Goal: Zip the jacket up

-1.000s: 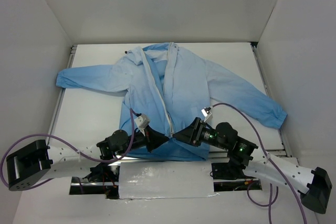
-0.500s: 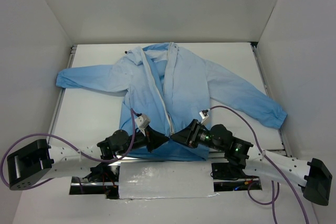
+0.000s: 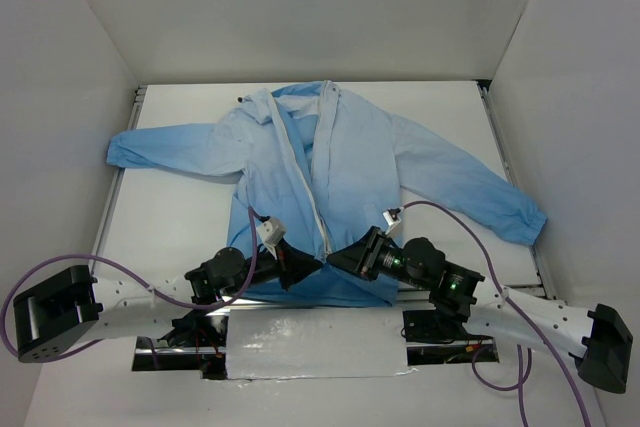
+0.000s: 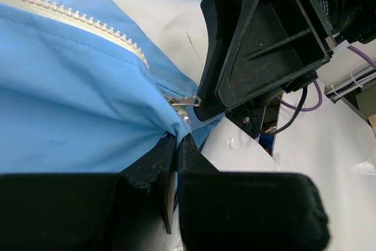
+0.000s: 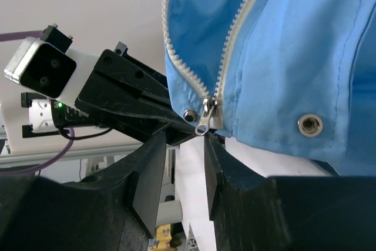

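Fabric of one light-blue jacket [image 3: 350, 167] lies spread front-up on the white counter [image 3: 180, 217], collar toward the far wall and hem at the near edge. Its two sleeves reach out to either side, one toward the left wall [image 3: 160, 152] and one slanting down to the right [image 3: 470, 192].

The white zipper [image 3: 318, 197] is undone for most of its length. Its two rows of teeth part into a narrow V toward the collar and join only at the hem.

Two arms meet at that lower end, gripper tips almost touching. The left gripper [image 4: 176, 142] has its two fingers pressed together on the hem corner just below the zipper's end, pinching the blue cloth.

The right gripper [image 5: 185, 145] faces it from the other side with its two fingers apart and a clear gap between them. The single metal pull tab [image 5: 203, 123] hangs at the mouth of that gap, close against one fingertip and not clamped.

The right wrist view shows two round metal snaps on the hem. One [image 5: 189, 114] sits just beside the slider and the other [image 5: 309, 124] farther along the right front panel.
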Motion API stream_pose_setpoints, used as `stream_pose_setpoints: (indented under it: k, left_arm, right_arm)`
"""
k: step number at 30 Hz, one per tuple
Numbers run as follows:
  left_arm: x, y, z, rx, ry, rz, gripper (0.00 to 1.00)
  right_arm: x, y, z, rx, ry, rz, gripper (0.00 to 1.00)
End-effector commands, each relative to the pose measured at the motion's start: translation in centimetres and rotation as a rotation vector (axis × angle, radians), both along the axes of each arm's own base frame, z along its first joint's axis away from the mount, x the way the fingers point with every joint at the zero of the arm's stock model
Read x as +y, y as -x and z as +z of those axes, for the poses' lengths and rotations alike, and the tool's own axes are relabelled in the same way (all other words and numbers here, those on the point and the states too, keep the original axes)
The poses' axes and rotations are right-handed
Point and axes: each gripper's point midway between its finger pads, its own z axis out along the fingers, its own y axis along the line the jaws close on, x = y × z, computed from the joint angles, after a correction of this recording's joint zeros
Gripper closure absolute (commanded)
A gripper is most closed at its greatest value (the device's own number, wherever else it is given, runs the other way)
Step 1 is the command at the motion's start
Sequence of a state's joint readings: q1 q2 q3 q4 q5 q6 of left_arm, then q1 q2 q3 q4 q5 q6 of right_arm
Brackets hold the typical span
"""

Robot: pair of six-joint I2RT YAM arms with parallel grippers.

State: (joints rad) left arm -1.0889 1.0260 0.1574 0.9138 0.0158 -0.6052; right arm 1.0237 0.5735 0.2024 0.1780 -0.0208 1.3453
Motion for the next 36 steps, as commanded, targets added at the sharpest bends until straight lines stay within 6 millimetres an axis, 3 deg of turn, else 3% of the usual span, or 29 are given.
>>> stream_pose_setpoints:
  k: [1,14,27,36]
  left_arm:
    - [-0.8,0.0,3.7,-0.069,0.106,-0.021,1.00]
    - [-0.7,0.1,3.9,-0.074,0.109,-0.021,1.00]
    - [-0.7,0.0,4.0,-0.077,0.105,-0.022,1.00]
    - [-0.7,0.2,3.1,-0.077,0.064,-0.036,1.00]
  right_arm:
    - [-0.2,-0.8,0.9,-0.023,-0.020,-0.046,0.61]
    - [0.0,-1.2,-0.2,-0.022,0.008,-0.061,0.65]
    - [-0.2,-1.4,-0.1,-0.030,0.035,-0.068,1.00]
    - [0.0,-1.1,1.0,-0.013,0.058,-0.051,1.00]
